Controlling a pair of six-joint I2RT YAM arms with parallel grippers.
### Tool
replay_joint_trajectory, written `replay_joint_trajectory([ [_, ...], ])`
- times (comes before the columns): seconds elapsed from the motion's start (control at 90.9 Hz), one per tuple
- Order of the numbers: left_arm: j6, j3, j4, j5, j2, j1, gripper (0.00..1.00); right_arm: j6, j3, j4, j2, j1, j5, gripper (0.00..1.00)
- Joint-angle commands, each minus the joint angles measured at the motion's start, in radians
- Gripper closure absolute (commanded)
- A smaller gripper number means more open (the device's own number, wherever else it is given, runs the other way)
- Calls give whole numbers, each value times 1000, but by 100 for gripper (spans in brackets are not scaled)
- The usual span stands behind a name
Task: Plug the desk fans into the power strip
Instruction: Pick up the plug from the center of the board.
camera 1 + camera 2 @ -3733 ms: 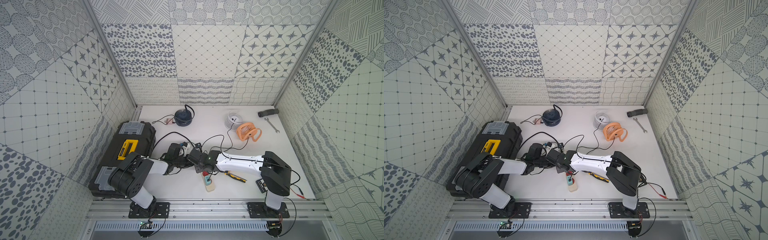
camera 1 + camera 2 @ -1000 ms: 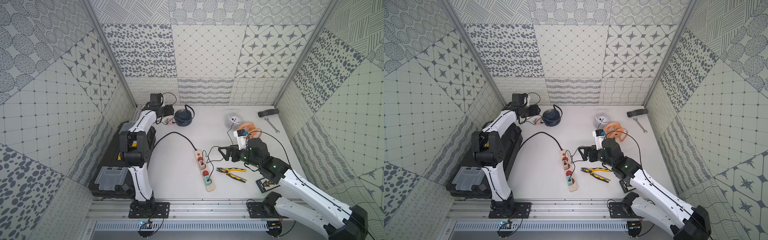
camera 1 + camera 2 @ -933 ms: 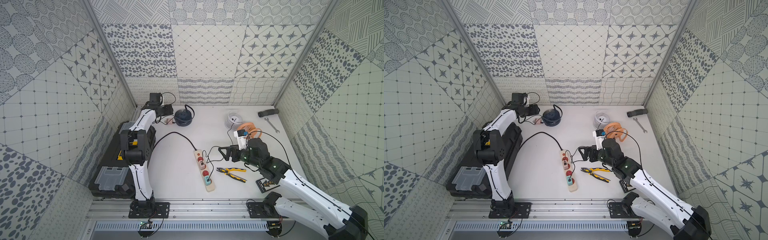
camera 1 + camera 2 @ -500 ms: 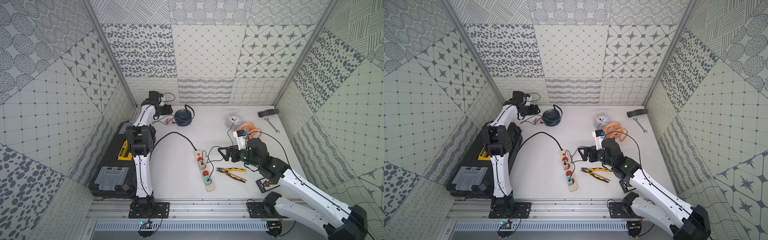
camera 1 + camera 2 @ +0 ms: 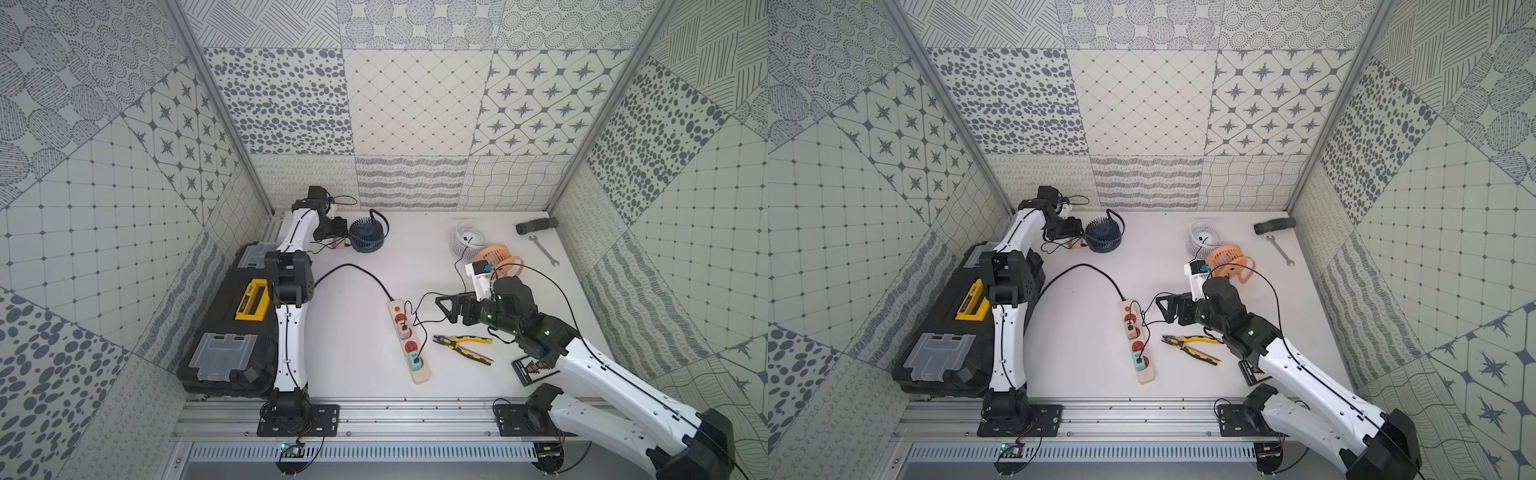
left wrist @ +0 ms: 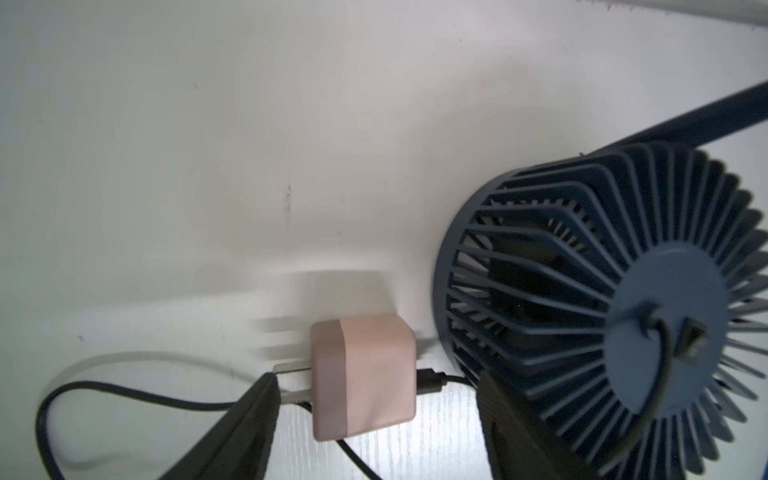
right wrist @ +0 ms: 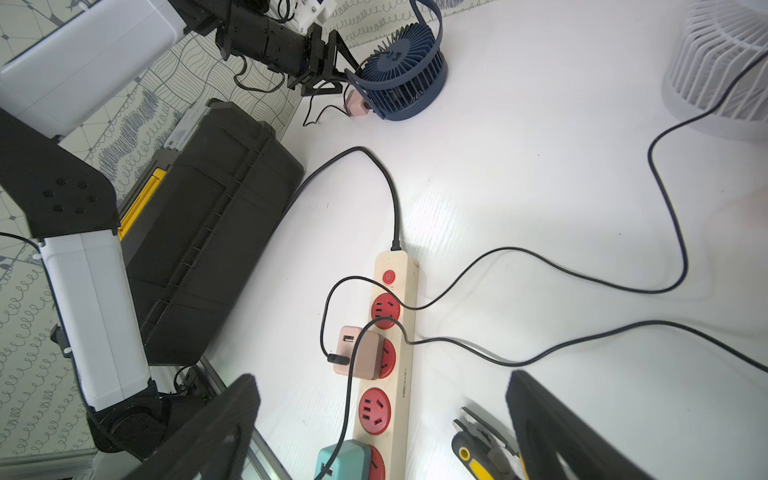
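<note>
The cream power strip (image 5: pixel 419 376) lies mid-table, seen in both top views (image 5: pixel 1144 376) and the right wrist view (image 7: pixel 409 299). A pink plug (image 7: pixel 361 351) fills its second socket and a teal plug (image 7: pixel 343 459) its last. At the back left, the dark blue desk fan (image 5: pixel 368 237) lies with its loose pink plug (image 6: pixel 363 376) beside it. My left gripper (image 6: pixel 376 376) is open, one jaw on each side of that plug with gaps. My right gripper (image 7: pixel 380 378) hovers open to the right of the strip, empty.
A black toolbox (image 5: pixel 232 328) fills the left side. A white fan (image 5: pixel 468 239) and an orange fan (image 5: pixel 498 259) stand at the back right, their cords running to the strip. Yellow pliers (image 5: pixel 463 345), a bit case (image 5: pixel 532 368), a wrench (image 5: pixel 542 249) and a black cylinder (image 5: pixel 536 225) lie on the right.
My left arm has shifted a little to the right and brought its gripper down around the loose pink plug, jaws narrowing slightly. The right arm has stayed to the right of the strip.
</note>
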Motion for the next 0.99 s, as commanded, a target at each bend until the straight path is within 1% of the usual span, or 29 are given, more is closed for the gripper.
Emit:
replay_joint_trajectory([
  [0.0,60,33,-84,-62,23,-19,24,-3,-13,37,2,-6,6,3],
  [0.209,63,80,-92,-139,71,-38,28,-5,-17,36,4,-6,10,3],
  [0.341,60,99,-95,-136,92,-43,30,-5,-17,37,9,-7,11,3],
  [0.803,62,101,-81,-148,112,-52,45,-9,-19,36,23,-7,16,3],
  [0.847,62,102,-88,-149,112,-52,45,-9,-19,37,24,-7,17,3],
  [0.902,64,102,-97,-158,111,-52,42,-7,-19,36,21,-7,17,3],
  [0.98,69,99,-109,-177,108,-52,40,-9,-20,37,20,-7,16,3],
])
